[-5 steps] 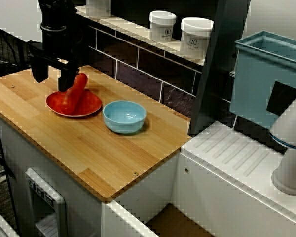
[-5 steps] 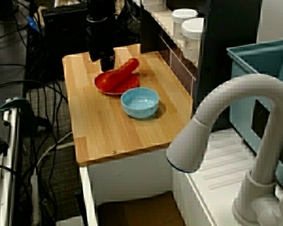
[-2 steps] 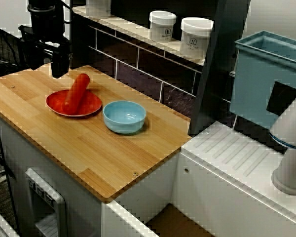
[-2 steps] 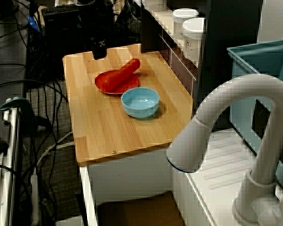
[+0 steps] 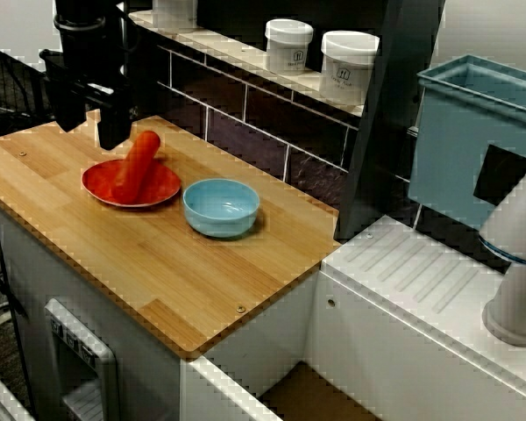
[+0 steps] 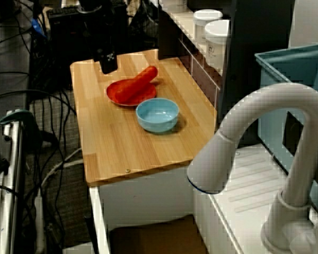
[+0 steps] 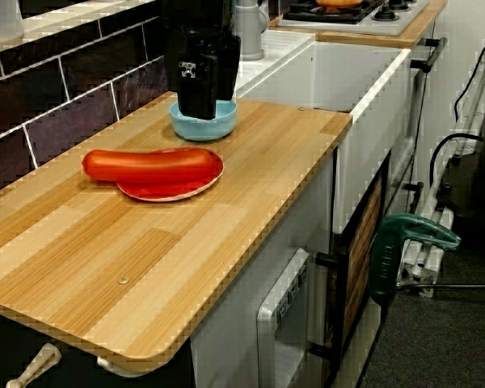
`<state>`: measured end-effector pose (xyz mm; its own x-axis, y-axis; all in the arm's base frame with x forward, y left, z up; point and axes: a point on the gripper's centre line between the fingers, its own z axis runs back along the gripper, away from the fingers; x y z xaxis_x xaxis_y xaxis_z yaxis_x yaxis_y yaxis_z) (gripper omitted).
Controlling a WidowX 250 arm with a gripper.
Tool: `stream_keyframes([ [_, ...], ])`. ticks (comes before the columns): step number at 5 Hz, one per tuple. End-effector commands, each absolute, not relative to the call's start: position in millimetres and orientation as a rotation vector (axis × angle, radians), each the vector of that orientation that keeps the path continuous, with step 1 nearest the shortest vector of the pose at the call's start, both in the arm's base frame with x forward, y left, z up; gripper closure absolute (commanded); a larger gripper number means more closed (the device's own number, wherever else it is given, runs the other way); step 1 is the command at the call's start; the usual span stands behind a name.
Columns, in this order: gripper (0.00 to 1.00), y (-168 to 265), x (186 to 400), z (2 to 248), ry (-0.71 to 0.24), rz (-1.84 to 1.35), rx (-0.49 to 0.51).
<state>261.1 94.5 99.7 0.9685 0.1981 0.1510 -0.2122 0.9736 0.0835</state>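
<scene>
Countertop of pale wood [image 5: 158, 263] takes up the left half of the high view across the counter, with a dark tiled wall behind it. At 3 o'clock from it stand a teal bin [image 5: 456, 149] and a white ribbed drainboard [image 5: 421, 281]. A curved white tap [image 6: 265, 132] covers the lower right of the view over the tap. Two white lidded jars [image 5: 288, 44] [image 5: 348, 66] sit on the ledge at 12 o'clock. The black gripper [image 5: 89, 127] hangs over the back left of the wood, at 10 o'clock from the red plate [image 5: 162, 186]. Its two fingers are spread, with wood showing between them, and they grasp nothing. In the low view along the counter the gripper [image 7: 199, 113] stands in front of the light blue bowl [image 7: 206, 129] and hides its upper part. The plate lies flat, left of centre on the wood. The bowl [image 5: 219, 224] sits just beside it at 4 o'clock, with nothing inside. A red sausage [image 5: 136, 164] lies on the plate. In the high view its long axis runs from 7 o'clock to 1 o'clock. Its far end overhangs the rim and points at the tiles, just beside the gripper's nearer finger but apart from it.
</scene>
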Motion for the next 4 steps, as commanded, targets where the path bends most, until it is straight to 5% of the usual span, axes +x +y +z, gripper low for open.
stream_keyframes([
  [1, 0.00, 78, 269, 109, -0.175, 0.214, 0.087],
  [4, 0.00, 45, 289, 96, -0.166, 0.218, 0.067],
])
